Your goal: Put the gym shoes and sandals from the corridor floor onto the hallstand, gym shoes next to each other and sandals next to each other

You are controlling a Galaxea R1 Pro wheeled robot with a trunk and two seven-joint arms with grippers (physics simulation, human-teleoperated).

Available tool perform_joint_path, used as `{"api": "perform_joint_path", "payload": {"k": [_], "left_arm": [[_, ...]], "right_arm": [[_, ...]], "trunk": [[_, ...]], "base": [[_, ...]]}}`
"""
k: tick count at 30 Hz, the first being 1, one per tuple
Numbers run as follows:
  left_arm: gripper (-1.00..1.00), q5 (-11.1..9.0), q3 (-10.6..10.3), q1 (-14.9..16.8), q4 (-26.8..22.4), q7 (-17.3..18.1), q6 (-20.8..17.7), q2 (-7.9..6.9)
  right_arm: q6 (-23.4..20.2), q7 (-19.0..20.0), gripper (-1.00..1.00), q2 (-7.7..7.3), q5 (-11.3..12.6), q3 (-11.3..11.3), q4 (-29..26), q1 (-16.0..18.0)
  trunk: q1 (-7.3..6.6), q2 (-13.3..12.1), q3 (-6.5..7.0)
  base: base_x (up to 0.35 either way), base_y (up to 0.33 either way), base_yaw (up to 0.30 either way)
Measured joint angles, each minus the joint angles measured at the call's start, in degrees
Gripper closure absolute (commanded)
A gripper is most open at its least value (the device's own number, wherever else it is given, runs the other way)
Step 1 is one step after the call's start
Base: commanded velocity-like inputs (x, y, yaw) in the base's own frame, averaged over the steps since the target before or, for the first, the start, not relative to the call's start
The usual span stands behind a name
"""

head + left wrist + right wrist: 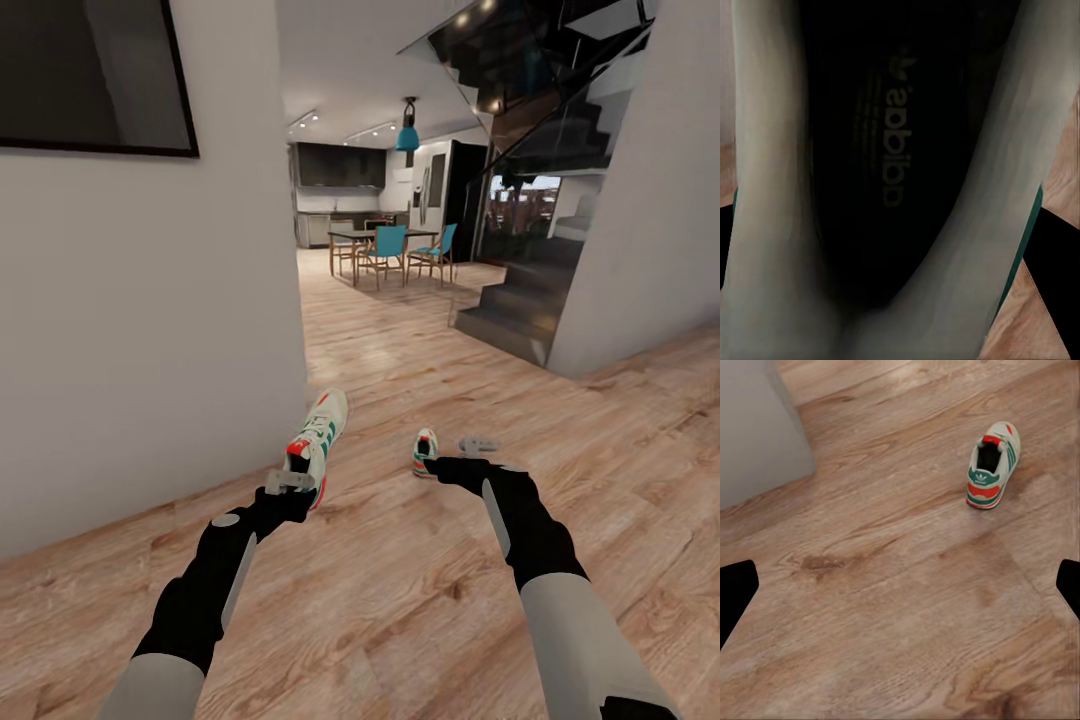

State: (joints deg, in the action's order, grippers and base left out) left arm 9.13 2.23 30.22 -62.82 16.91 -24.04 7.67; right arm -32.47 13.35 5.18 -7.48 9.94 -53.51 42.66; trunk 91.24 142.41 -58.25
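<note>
Left gripper sits at the heel of one gym shoe, well above the wood floor. Seen from the head camera, the grey fingers lie against the heel opening. From the left wrist camera, the shoe's dark insole with printed lettering is very close, pale inner walls rising on both sides and a green edge showing along one side. The fingers are clamped on the heel. This shoe hangs in the air, toe pointing away from the robot.

Right gripper hangs above the floor with its fingers spread and nothing between them; in the right wrist view the two dark fingertips sit at opposite edges of the picture with bare planks between. The second gym shoe rests on the floor just beside this gripper in the head view. The right wrist camera shows it heel-on, red and green heel patch facing the camera, white laces beyond, standing upright on its sole.

The two shoes are apart from each other, one in front of each arm.

Beyond: the floor runs on to a dining table with teal chairs, a dark staircase at right, and a dark framed panel on the wall at left.
</note>
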Motion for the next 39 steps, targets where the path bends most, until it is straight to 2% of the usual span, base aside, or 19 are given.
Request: {"api": "perform_joint_path", "payload": {"k": [34,39], "left_arm": [[1.0,-0.01,0.0,0.0,-0.01,0.01,-0.02,0.0],[1.0,-0.01,0.0,-0.01,-0.03,0.0,-0.03,-0.01]], "right_arm": [[0.01,0.0,-1.0,-0.01,-0.01,-0.01,0.01,0.0],[0.03,-0.03,-1.0,0.0,-0.01,-0.01,0.06,0.01]], "trunk": [[-0.02,0.0,0.7],[-0.02,0.0,0.7]], "base": [[0.224,0.213,-0.281],[0.244,0.229,-0.135]]}}
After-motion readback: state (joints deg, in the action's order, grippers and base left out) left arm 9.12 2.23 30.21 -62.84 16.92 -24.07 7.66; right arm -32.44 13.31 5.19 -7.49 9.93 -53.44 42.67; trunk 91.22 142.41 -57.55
